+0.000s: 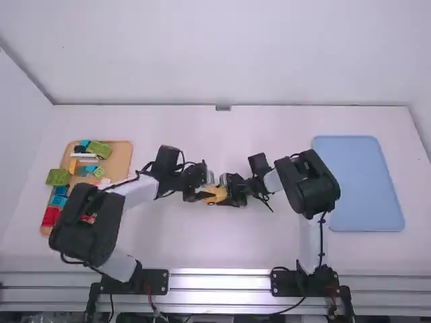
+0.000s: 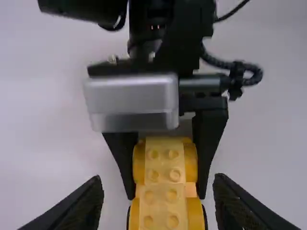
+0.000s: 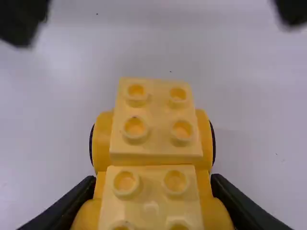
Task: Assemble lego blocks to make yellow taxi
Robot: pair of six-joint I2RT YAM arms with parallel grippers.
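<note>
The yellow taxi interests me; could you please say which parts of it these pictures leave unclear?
Yellow taxi, end nearest the camera: cut off by bottom edge, both wrist views.
Wheels: mostly hidden by yellow fenders, right wrist view.
Sides behind the right fingers: hidden by them, right wrist view.
Studs: too small to count, high view.

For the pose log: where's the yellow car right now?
High view: the yellow car is mid-table, right of the block tray, between the arms. The right pincer grips it; the left pincer is open around its other end.
</note>
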